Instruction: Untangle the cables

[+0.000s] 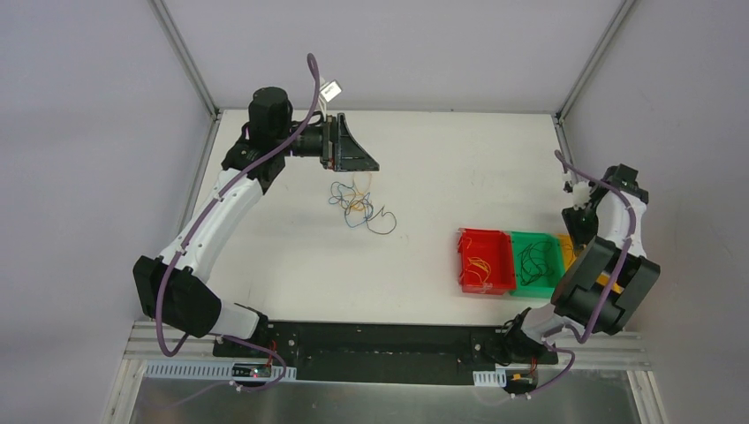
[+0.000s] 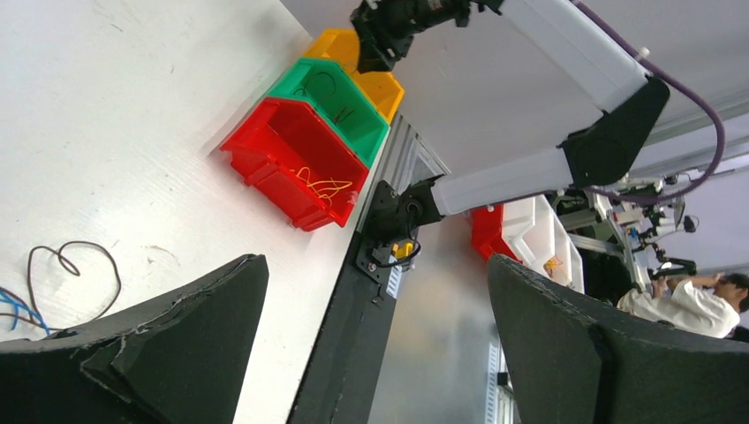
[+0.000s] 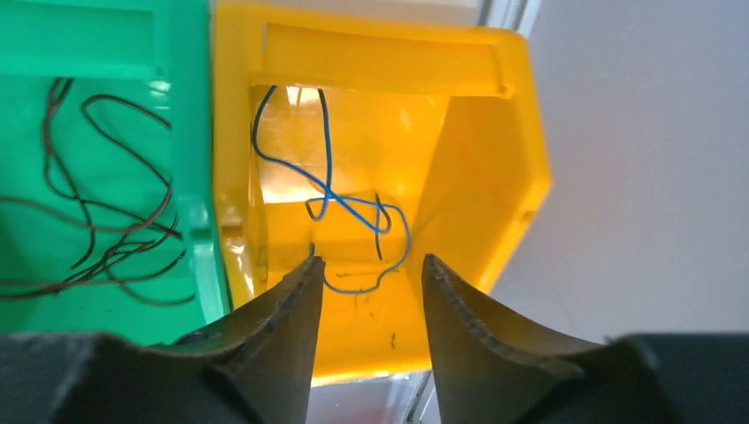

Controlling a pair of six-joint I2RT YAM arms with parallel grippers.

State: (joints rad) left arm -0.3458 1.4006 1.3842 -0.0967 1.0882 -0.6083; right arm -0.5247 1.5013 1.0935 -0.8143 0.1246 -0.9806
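Cables: thin, limp, featherlight curly tangle on counter, beside left claw, spread empty. Right claw: parted, empty, over yellow bin. Likely best hold: a loose outer loop.

A white worktop carries a loose tangle of thin cables, blue, black and yellow-orange, slightly left of its middle. Along the right side stand a red bin, a green bin and a yellow bin, apparently touching in a row.
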